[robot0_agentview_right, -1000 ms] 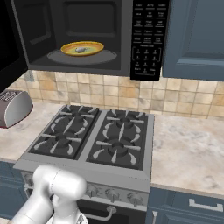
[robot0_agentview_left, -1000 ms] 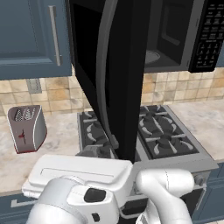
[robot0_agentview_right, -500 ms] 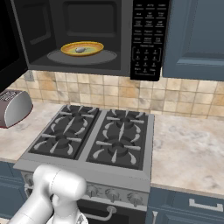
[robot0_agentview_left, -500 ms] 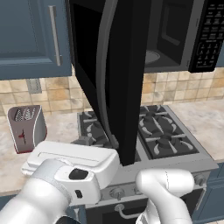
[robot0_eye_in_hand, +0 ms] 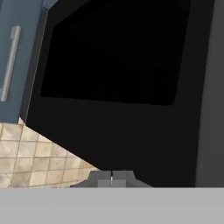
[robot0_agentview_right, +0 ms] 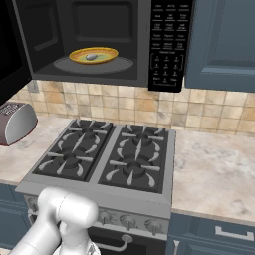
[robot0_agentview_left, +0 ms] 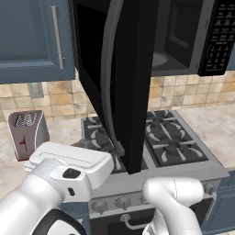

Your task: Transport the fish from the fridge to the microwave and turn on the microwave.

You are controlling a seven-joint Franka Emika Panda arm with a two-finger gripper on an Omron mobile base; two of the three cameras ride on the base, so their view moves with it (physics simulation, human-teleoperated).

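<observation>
The fish (robot0_agentview_right: pixel 91 57) lies on the yellow plate (robot0_agentview_right: pixel 106 52) inside the microwave (robot0_agentview_right: pixel 169 45), whose door (robot0_agentview_left: pixel 126 82) hangs wide open. The gripper (robot0_eye_in_hand: pixel 112 179) faces that door, jaws closed and empty. A glancing push could slide off the door and leave it ajar, so the microwave wouldn't start.

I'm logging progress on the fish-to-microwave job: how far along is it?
Done: the fish lies on the yellow plate inside the microwave. In hand: the shut, empty gripper faces the open microwave door. Left: close that door and press start on the keypad.
</observation>
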